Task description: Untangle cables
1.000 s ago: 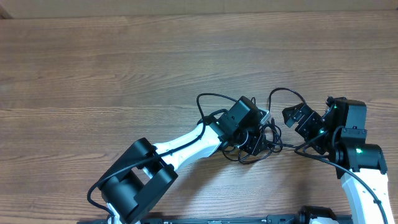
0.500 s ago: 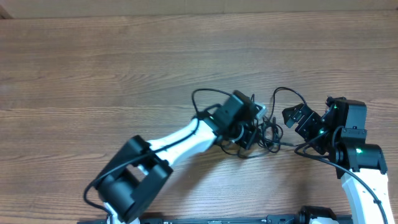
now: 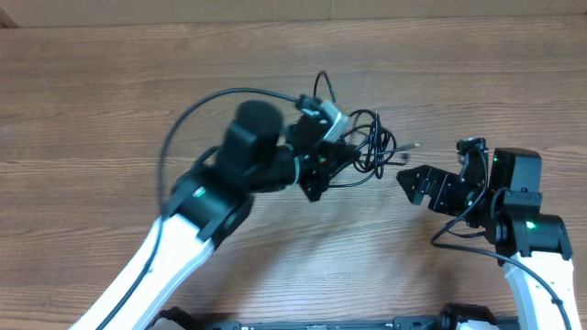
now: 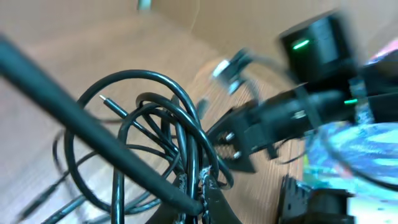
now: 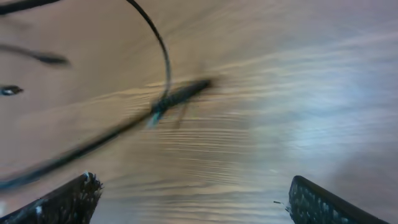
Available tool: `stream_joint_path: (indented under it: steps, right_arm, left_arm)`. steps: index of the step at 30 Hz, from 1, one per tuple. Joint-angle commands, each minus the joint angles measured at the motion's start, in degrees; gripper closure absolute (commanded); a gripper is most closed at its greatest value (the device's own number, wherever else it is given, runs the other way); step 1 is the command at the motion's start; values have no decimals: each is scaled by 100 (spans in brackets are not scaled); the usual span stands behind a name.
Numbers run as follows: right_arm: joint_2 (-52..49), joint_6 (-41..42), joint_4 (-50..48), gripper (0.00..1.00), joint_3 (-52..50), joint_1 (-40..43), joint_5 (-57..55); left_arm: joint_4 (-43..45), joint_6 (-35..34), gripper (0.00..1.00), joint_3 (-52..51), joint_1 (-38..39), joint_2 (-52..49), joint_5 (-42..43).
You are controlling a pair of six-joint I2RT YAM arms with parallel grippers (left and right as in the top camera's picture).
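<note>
The cables (image 3: 365,147) hang as one black tangle of loops near the middle of the bench (image 3: 110,101), just right of the left claw (image 3: 332,158). That claw is pressed together on the tangle. In the left wrist view, several strands cross and run down into its jaws at the bottom edge, and wide loops fan out above and to the left. One strand ends in a thin metal plug (image 4: 102,98) that points up and left, free of the others. From overhead, a second plug (image 3: 413,145) sticks out of the bundle on the right, toward the right arm. The tangle hangs well above the bench.

The right claw (image 3: 415,183) is near the tangle, apart from it and holding nothing. Its jaws are spread wide, and its two fingers (image 5: 62,199) show only at the bottom corners of the blurred right wrist view, with wood grain between them. A thin strand and a plug tip cross the bench ahead of them.

A thicker arm cable (image 3: 197,105) arcs over the left arm.
</note>
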State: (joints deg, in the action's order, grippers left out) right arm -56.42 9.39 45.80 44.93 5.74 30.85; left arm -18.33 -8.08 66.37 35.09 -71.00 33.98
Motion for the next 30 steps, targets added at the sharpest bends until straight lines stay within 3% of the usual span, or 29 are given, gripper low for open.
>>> stream_joint_path:
  steps: [1,6,12,15,24,30]
  right_arm:
    - [262,-374,-173,5,-17,13,1261]
    - [540,-372,-601,6,-17,13,2581]
    - [796,-367,-876,7,-17,13,3292]
    - [809,-365,-933,6,-17,11,3298]
    - [809,-343,-933,9,-17,13,3224]
    - [809,264,-828,11,-17,13,2164]
  left_arm:
    - [15,234,96,107,-61,457,142]
    - [13,229,96,107,-61,625,146]
    - [17,85,96,107,-52,616,168]
    - [46,-289,96,105,37,546,317]
    - [186,-291,96,105,581,282,673]
    - [273,-286,96,107,614,302,1593]
